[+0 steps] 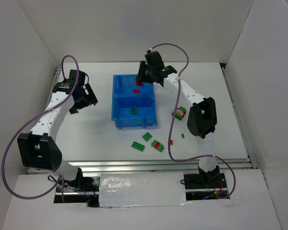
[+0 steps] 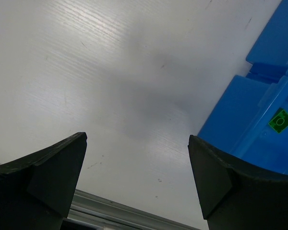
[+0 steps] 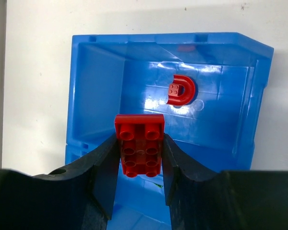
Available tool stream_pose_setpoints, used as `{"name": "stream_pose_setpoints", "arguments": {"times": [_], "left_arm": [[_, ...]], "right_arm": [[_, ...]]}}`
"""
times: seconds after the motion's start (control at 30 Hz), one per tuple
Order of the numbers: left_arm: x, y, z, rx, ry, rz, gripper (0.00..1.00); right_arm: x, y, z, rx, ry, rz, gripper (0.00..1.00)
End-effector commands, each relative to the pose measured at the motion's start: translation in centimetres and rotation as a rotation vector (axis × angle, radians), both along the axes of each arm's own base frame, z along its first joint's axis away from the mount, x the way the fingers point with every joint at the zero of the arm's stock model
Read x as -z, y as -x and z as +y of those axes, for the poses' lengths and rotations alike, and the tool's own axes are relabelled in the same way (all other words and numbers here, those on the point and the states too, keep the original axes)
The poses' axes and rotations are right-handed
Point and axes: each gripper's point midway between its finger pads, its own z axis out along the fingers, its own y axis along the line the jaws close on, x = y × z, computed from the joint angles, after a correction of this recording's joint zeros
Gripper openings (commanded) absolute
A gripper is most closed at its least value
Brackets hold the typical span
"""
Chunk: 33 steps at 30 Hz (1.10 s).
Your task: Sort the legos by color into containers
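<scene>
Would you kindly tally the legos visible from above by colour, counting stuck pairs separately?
Red legos: 3 (held plate, arch in the bin, small one on the table)
Green legos: 4 (one in the bin, three on the table)
Red-green stuck pairs: 2 (both on the table)
Total: 9

The fingers (image 3: pixel 103 172) of the right gripper (image 3: pixel 140 143) cover the sides of the red brick (image 3: pixel 139 125) and most of the near compartment (image 3: pixel 139 201) of the blue bin (image 3: pixel 81 72). The left wrist view cuts the bin off at its right edge. From above, a red speck (image 1: pixel 171 142) and a green speck (image 1: pixel 183 135) near the right arm (image 1: pixel 201 117) are too small to identify.
</scene>
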Motion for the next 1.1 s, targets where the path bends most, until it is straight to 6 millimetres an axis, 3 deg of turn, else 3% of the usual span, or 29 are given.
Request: {"name": "stream_pose_setpoints", "arguments": {"times": [0.0,0.17,0.23,0.3,0.37,0.53,0.57,0.67,0.7,0.73,0.77,0.8,0.83,0.87,0.9,0.93,0.97,1.0,1.03,1.07], "left_arm": [[-1.1,0.6,-0.1,-0.005,0.022,-0.05,0.99],[-2.1,0.4,-0.3,0.005,0.034,-0.114,0.99],[-2.5,0.6,-0.4,0.02,0.034,-0.136,1.0],[-2.5,0.7,-0.6,0.038,0.04,-0.147,1.0],[-2.9,0.7,-0.7,0.062,0.041,-0.172,1.0],[-2.7,1.3,-1.1,0.086,0.057,-0.186,1.0],[-2.8,1.3,-1.2,0.097,0.059,-0.191,0.99],[-3.4,1.4,-1.4,0.12,0.059,-0.212,0.99],[-3.7,1.4,-1.4,0.128,0.059,-0.219,0.99],[-4.0,1.4,-1.6,0.14,0.061,-0.226,0.99],[-4.2,1.5,-2.0,0.169,0.07,-0.22,1.0],[-4.6,1.5,-2.1,0.179,0.072,-0.224,1.0],[-4.6,2.0,-2.4,0.198,0.074,-0.207,1.0],[-4.3,2.4,-2.6,0.207,0.074,-0.196,0.99],[-4.5,2.9,-2.9,0.222,0.071,-0.204,0.99],[-4.2,3.1,-3.2,0.236,0.067,-0.207,1.0],[-2.9,3.9,-3.2,0.241,0.062,-0.182,1.0],[-2.5,4.2,-3.4,0.25,0.064,-0.186,0.99],[-2.6,4.7,-3.8,0.262,0.07,-0.21,1.0],[-1.6,5.1,-4.1,0.271,0.081,-0.219,1.0]], "right_arm": [[-4.6,-0.9,0.5,-0.015,-0.051,-0.126,0.04],[-3.2,-1.9,1.0,0.0,-0.056,-0.122,0.09],[-3.0,-2.3,1.2,0.001,-0.053,-0.126,0.36],[-2.8,-2.3,1.3,-0.006,-0.046,-0.12,0.69],[-3.4,-2.6,1.6,-0.022,-0.044,-0.13,0.86],[-6.2,-1.8,0.6,-0.054,-0.008,-0.169,0.91],[-8.6,-1.1,-0.3,-0.037,-0.005,-0.204,0.92],[-10.5,1.1,-4.1,0.018,0.019,-0.21,0.93],[-9.9,1.6,-6.1,0.067,0.047,-0.177,0.93],[-7.7,1.8,-9.5,0.141,0.062,-0.103,0.93],[-8.5,2.8,-11.9,0.184,0.05,-0.092,0.93],[-4.7,4.2,-14.0,0.198,0.066,0.015,0.93],[-5.1,4.7,-17.7,0.277,0.049,0.028,0.93],[-4.2,5.5,-19.6,0.31,0.059,0.062,0.93],[-1.5,7.2,-21.2,0.327,0.101,0.139,0.93],[-1.5,8.0,-23.2,0.365,0.12,0.144,0.93],[-0.6,8.7,-23.9,0.376,0.142,0.167,0.94],[1.3,10.2,-24.9,0.396,0.178,0.225,0.94],[1.7,11.0,-25.2,0.4,0.18,0.232,0.95],[3.2,11.9,-25.8,0.406,0.186,0.27,0.95]]}}
